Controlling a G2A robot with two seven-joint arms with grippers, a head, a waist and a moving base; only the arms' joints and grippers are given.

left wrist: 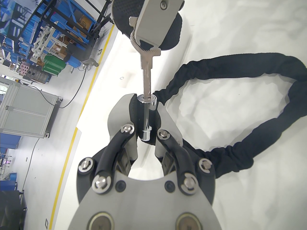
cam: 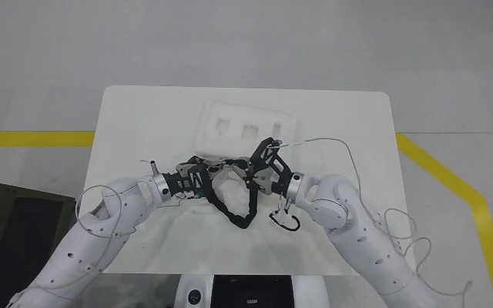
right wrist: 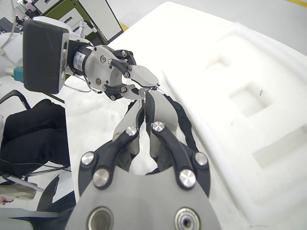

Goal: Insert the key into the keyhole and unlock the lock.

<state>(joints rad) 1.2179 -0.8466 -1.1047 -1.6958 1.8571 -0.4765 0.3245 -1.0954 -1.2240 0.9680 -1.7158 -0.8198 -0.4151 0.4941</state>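
My left gripper (left wrist: 144,111) is shut on the lock's chrome cylinder (left wrist: 146,118), keyhole end facing away from the wrist. The silver key (left wrist: 146,72) has its tip in the keyhole, most of the blade still outside. My right gripper (right wrist: 146,96) is shut on the key's head, and its pads (left wrist: 153,13) show opposite in the left wrist view. The lock's black fabric-covered cable (left wrist: 239,111) loops over the white table (cam: 139,123). From above, both grippers meet at the table's middle, left gripper (cam: 202,175) and right gripper (cam: 258,165), with the cable (cam: 235,212) hanging toward the front.
A white foam tray (cam: 246,127) with several square recesses lies just behind the grippers. A black cable loop hangs from the right arm's wrist. A thin white wire (cam: 331,142) arcs over the right arm.
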